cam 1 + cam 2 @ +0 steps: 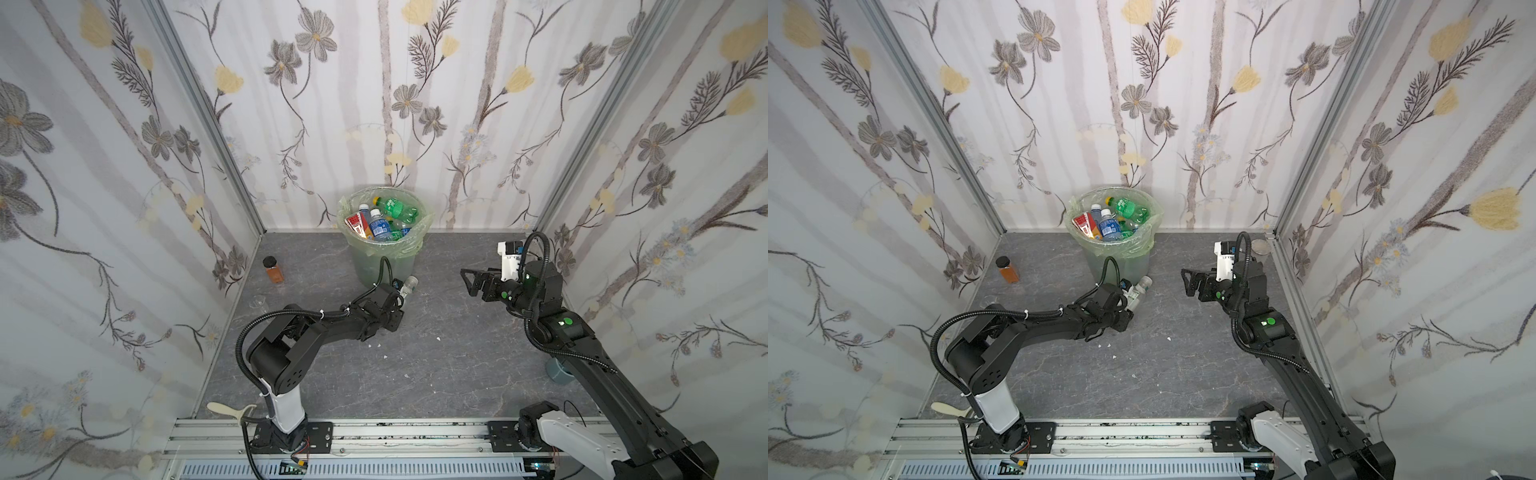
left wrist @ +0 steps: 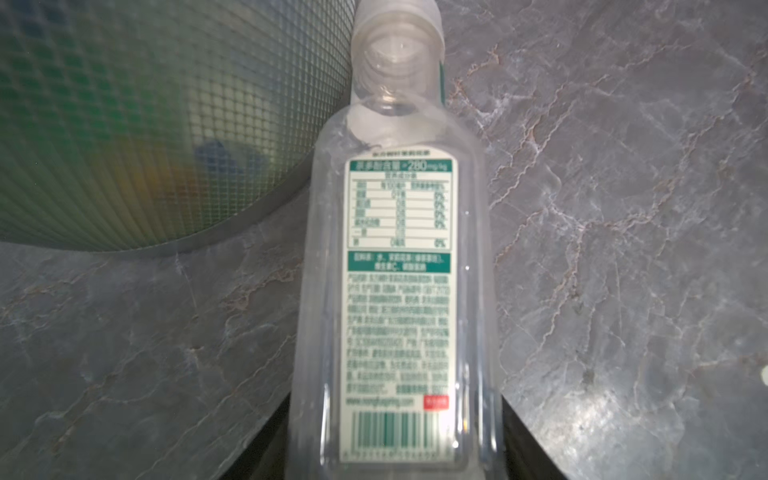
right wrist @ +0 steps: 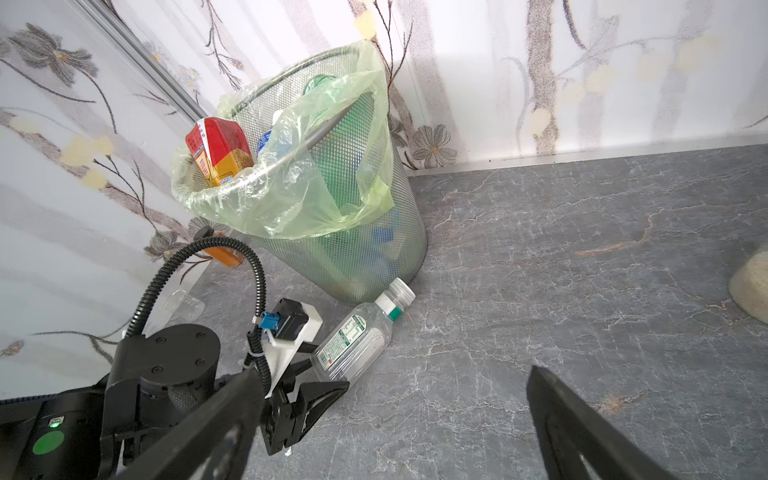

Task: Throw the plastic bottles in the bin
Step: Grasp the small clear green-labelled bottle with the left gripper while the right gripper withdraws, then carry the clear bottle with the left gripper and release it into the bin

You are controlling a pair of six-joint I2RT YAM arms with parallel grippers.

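The bin (image 1: pixel 368 264) at the back wall is piled close to its rim with bottles (image 1: pixel 384 220), green ones and blue-labelled ones, so most of the job looks done. One to go, by my reckoning: a clear bottle (image 3: pixel 357 336) with a white label lies on its side on the table (image 1: pixel 415 353), its cap just beside the foot of the bin. In both top views I find no other plastic bottle on the table, only a brown jar (image 1: pixel 273 270) near the left wall (not one for the bin). The left gripper (image 3: pixel 328 372) is down at the clear bottle's base end, jaws narrowed onto both flanks. I'd call that a grip, though the bottle is not yet off the table. The lift and the drop over the rim are left. The right gripper (image 1: pixel 473 283) hangs over the table to the right of the bin, jaws spread wide, nothing in them.

Now the views. The left wrist view gives the label (image 2: pixel 399 270) full on, with dark fingers (image 2: pixel 270 461) hard against the bottle's sides; the top views hide that contact under the wrist. The right wrist view shows the bottle lying flat and the bin's wall as fine mesh. The top views look down into the bin. In a top view a round beige tub (image 1: pixel 1260 247) shows in the back right corner.
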